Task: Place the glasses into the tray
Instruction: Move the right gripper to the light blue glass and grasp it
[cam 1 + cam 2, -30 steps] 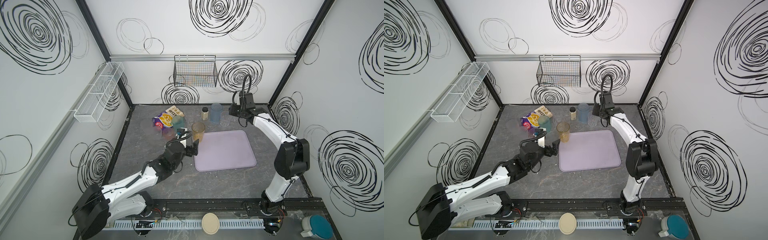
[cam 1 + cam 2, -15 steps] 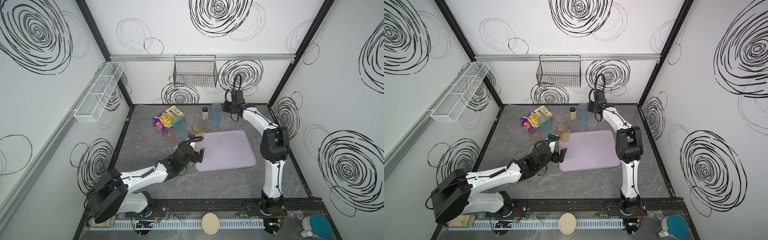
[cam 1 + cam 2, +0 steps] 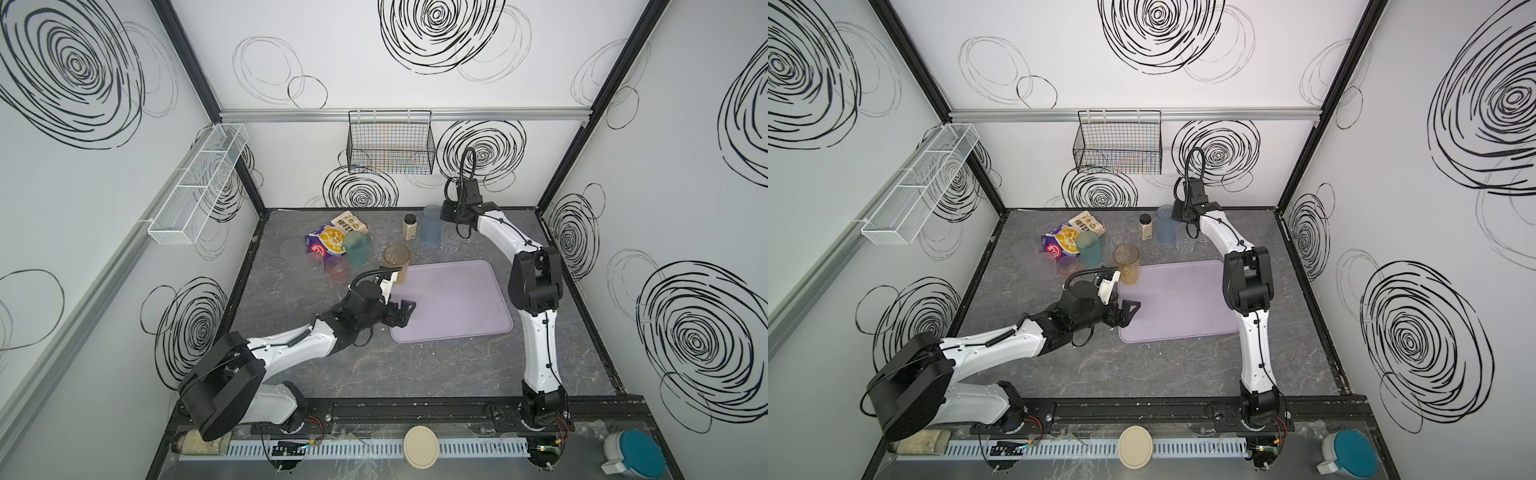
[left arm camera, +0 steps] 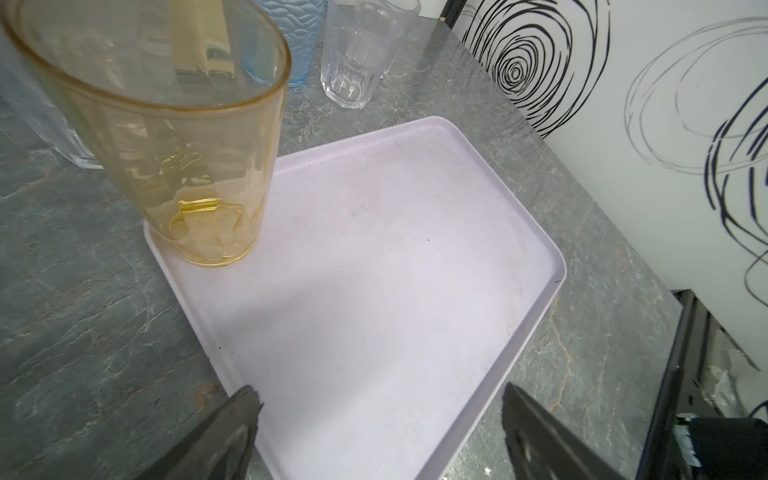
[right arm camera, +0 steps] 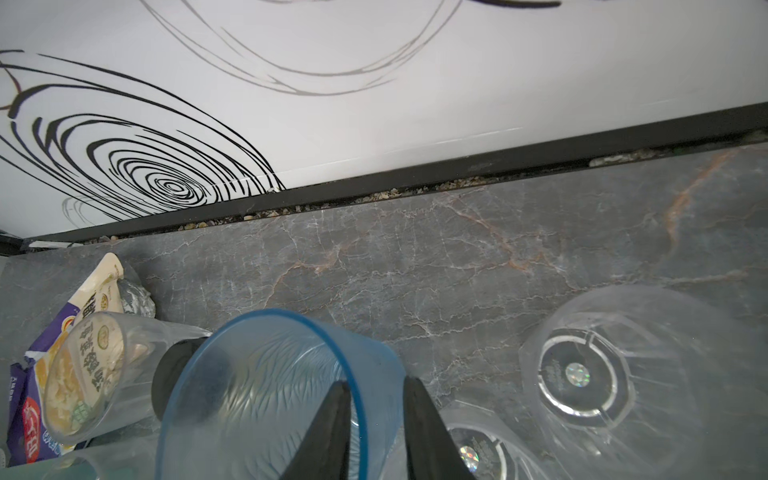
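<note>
The lavender tray (image 3: pixel 457 303) lies right of centre. An amber glass (image 3: pixel 397 262) stands upright on its far-left corner, also close up in the left wrist view (image 4: pixel 174 145). My left gripper (image 3: pixel 405 313) hangs open and empty over the tray's (image 4: pixel 395 270) near-left corner, well apart from the amber glass. At the back, my right gripper (image 5: pixel 376 384) straddles the rim of the tall blue glass (image 5: pixel 257 395), one finger inside and one outside, closing on its wall. In a top view the blue glass (image 3: pixel 431 226) stands upright on the table.
Clear short glasses (image 3: pixel 450 243) stand just right of the blue one. A black-capped jar (image 3: pixel 409 226) is at its left. Teal (image 3: pixel 356 248), pink (image 3: pixel 336 268) and frosted (image 3: pixel 293 253) glasses crowd two snack bags (image 3: pixel 330 241) at back left. A wire basket (image 3: pixel 390 147) hangs on the back wall.
My left gripper drew back from the amber glass toward the tray's near-left corner. The right gripper swung left onto the blue glass and its jaws narrowed on the rim.
</note>
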